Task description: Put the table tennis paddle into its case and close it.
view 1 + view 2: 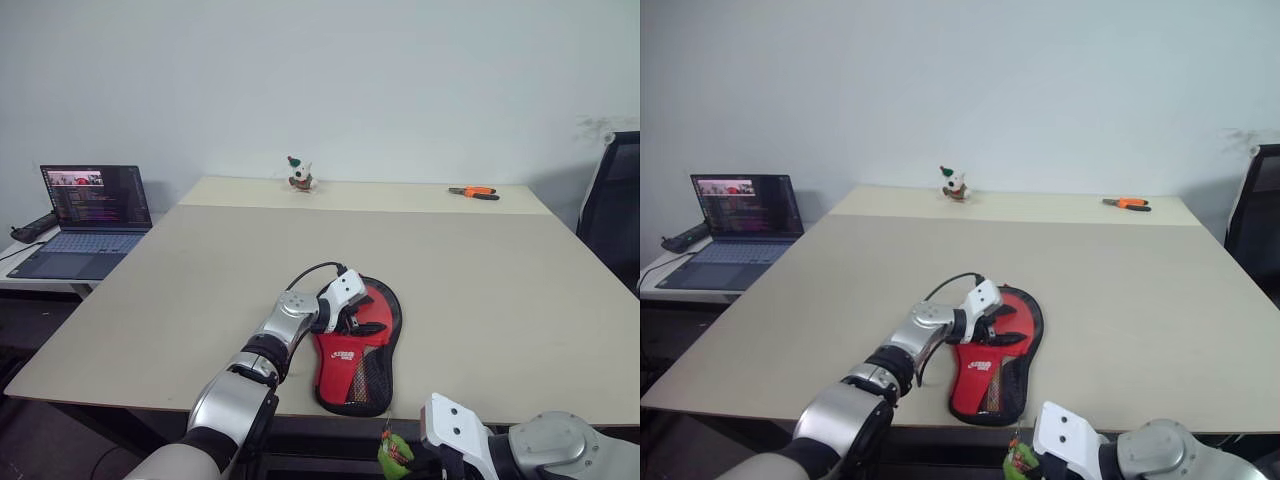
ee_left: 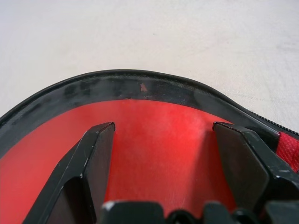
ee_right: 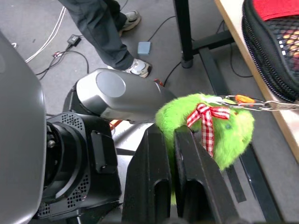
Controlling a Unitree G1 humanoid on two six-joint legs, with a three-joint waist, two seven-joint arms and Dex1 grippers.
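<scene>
Lying lengthwise near the table's (image 1: 520, 300) front edge, the case (image 1: 385, 345) holds the table tennis paddle (image 1: 352, 345), handle end toward the robot. Left gripper (image 1: 362, 322) rests spread on the red face. Right gripper (image 3: 172, 135) sits off the near edge, fingers nearly together on the fuzzy green zipper tag (image 3: 219, 128), so the zip run is its job, I'd say.

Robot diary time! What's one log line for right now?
paddle: inside case at near table edge | left gripper: open, over paddle | right gripper: pinching green fuzzy zipper tag | zipping: unfinished
</scene>
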